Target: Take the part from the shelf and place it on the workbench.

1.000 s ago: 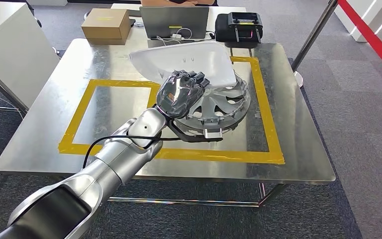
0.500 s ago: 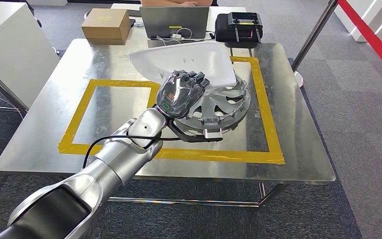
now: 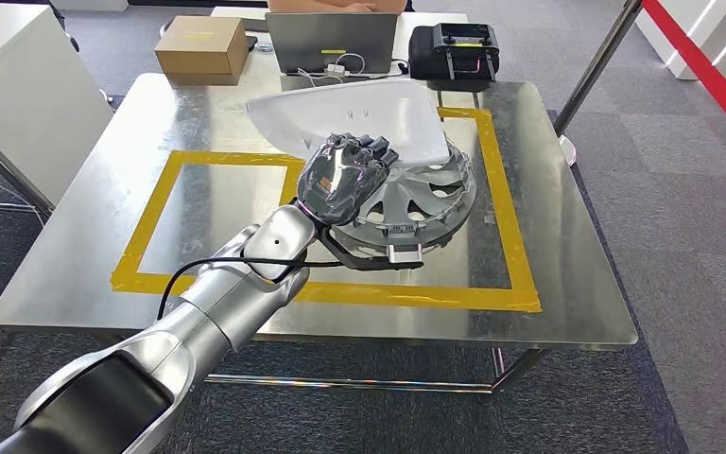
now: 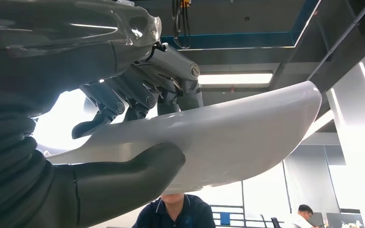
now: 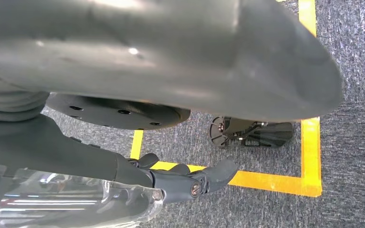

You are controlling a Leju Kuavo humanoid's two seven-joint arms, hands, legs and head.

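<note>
The square steel counter (image 3: 85, 246), marked with a yellow tape rectangle (image 3: 515, 255), carries a round silver hubcap (image 3: 425, 203). Over the hubcap, the left hand (image 3: 342, 175) grasps the white curved plastic part (image 3: 359, 113), thumb (image 4: 138, 175) beneath it and fingers (image 4: 119, 102) above. The right hand (image 5: 180, 183) hangs over grey carpet, fingers loosely apart, holding nothing.

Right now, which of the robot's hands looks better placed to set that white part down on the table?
The left. Its robot hand already grips the white part above the metal table, over the wheel cover. The right robot hand hangs over carpet with its fingers around nothing.
</note>
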